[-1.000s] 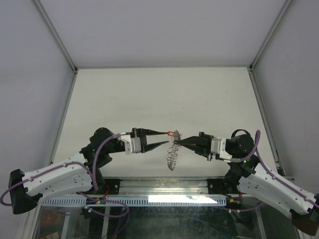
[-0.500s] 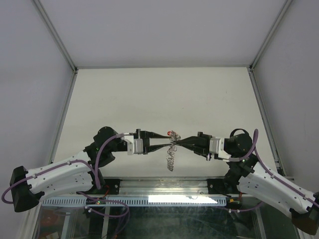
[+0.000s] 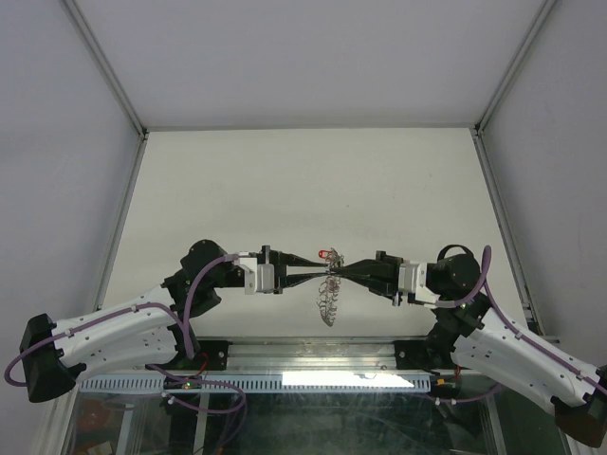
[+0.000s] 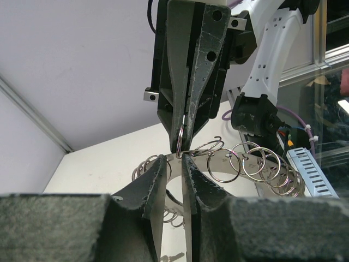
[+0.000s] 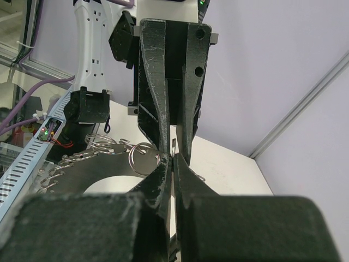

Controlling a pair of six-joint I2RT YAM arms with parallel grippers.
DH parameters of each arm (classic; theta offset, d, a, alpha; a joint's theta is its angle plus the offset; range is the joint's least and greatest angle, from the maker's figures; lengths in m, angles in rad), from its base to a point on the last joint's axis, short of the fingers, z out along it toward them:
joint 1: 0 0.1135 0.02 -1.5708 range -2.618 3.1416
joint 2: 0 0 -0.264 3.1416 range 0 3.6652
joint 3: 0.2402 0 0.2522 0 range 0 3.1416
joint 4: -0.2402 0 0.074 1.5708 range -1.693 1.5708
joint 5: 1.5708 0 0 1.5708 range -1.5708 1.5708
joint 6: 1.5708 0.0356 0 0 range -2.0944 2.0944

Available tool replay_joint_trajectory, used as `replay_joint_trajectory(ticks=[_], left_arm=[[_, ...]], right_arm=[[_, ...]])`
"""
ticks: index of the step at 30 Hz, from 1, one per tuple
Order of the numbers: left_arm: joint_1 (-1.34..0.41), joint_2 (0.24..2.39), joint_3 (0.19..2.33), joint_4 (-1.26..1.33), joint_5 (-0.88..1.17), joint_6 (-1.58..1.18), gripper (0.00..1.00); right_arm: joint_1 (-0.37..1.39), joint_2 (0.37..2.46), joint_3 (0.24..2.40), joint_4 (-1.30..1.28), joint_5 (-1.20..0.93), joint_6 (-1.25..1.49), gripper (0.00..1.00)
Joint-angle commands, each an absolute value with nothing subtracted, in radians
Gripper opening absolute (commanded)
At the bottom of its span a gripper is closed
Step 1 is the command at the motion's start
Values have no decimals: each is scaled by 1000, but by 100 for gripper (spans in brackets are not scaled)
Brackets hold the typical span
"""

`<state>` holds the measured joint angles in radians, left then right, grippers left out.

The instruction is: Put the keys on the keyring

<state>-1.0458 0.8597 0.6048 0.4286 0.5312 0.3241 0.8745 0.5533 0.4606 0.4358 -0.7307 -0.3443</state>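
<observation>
The keyring (image 3: 328, 301), a big ring crowded with small silver rings and keys, hangs in the air between the two arms. My right gripper (image 3: 335, 273) is shut on its top edge, and the thin metal shows pinched between the tips in the right wrist view (image 5: 173, 156). The keys' red tag (image 3: 327, 253) sits just above where the grippers meet. My left gripper (image 3: 324, 268) faces the right one tip to tip. Its jaws (image 4: 174, 159) stand a narrow gap apart at the ring's flat band (image 4: 256, 164), with nothing clearly pinched. The red tag is hidden in both wrist views.
The pale table (image 3: 303, 190) stretches behind the arms, with grey walls on three sides. A metal rail and a cable duct (image 3: 313, 379) run along the near edge between the arm bases.
My left gripper's jaws have narrowed from wide apart to a slim gap and slid right to the keyring's top. The right gripper stays shut, and the keyring has swung a little.
</observation>
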Motion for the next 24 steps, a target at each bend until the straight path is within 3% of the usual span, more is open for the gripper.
replay_joint_trajectory(ticks=[1, 13, 19, 24], left_arm=[[-1048, 872, 645, 485, 562, 310, 15], [-1048, 871, 650, 475, 558, 316, 12], [-1048, 862, 654, 461, 562, 338, 0], [-1048, 856, 655, 435, 562, 360, 0]], right_arm=[[878, 563, 489, 475, -736, -366, 0], [879, 553, 510, 371, -720, -421, 0], [879, 554, 521, 334, -717, -435, 0], [878, 557, 533, 298, -717, -451, 0]])
